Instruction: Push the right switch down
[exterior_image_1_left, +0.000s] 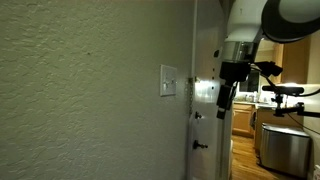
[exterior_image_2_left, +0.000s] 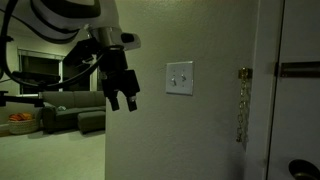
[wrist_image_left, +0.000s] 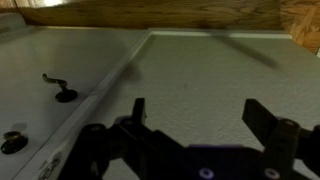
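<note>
Two dark fingers (wrist_image_left: 137, 112) of the gripper (wrist_image_left: 195, 108), at the bottom of the wrist view; spread wide, nothing between them.

One white door (wrist_image_left: 200, 70), filling the left part of the wrist view beyond the fingers; it bears a dark lever handle (wrist_image_left: 58, 90) and a round dark fitting (wrist_image_left: 12, 142) at picture-left. A strip of wood floor (wrist_image_left: 150, 12) lies along the top edge.

One gripper (exterior_image_2_left: 122, 98) in both exterior views (exterior_image_1_left: 228, 95), hanging in the air on the arm, claw parted, clear of the wall (exterior_image_1_left: 80, 90).

One white plate (exterior_image_2_left: 180, 77) on the wall, to picture-right of the gripper and a little higher, apart from it; also seen edge-on (exterior_image_1_left: 168, 82).

One right switch (exterior_image_2_left: 186, 77), the right-hand toggle of that plate, untouched; up or down cannot be told.

One left toggle (exterior_image_2_left: 174, 77), just beside it.

One door chain (exterior_image_2_left: 241, 105), farther right on the frame.

One sofa (exterior_image_2_left: 75, 118), in the dim room behind.

One metal bin (exterior_image_1_left: 285, 148), in the far kitchen.
</note>
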